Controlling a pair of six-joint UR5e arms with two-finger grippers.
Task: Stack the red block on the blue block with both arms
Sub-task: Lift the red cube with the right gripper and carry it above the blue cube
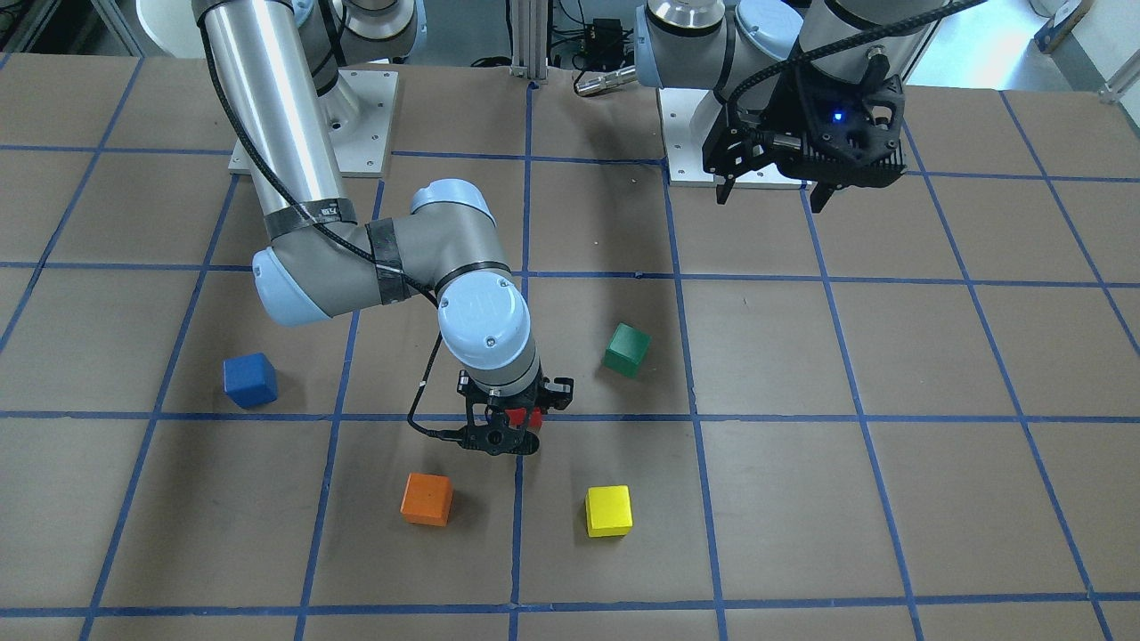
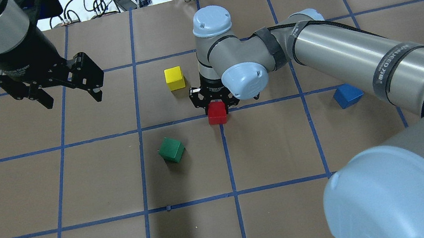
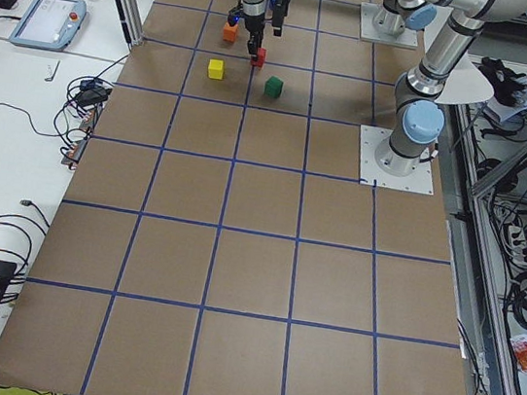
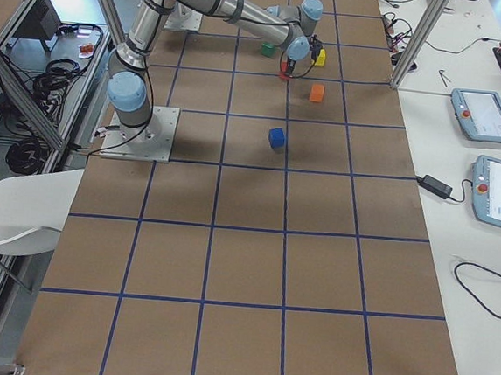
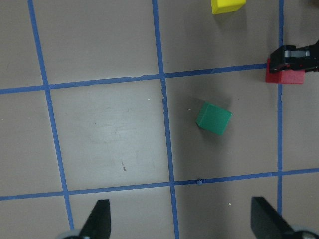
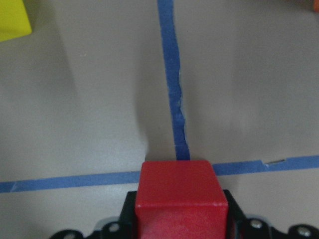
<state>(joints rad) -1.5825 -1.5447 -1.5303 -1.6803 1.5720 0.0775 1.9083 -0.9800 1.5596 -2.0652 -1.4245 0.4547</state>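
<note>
Small matte red cube [image 2: 216,112], being clamped in the black two-finger right gripper [image 1: 512,424] at the tape crossing mid-table, near the small green cube [image 2: 171,149]. Small matte blue cube [image 2: 347,95] lying well apart to the right. Black two-finger left gripper [image 2: 72,99] hanging spread wide, gripping nothing, far left. Possibly risking a twist or slip while carrying, the hold looking shallow; then landing off-centre and toppling off the blue face.

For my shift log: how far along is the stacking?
Done: the right gripper is at the red block, jaws seemingly closed on it. In hand: lifting it; whether it's off the table is unclear. Left: carrying it onto the blue block, which is bare. The left gripper hangs open.
</note>
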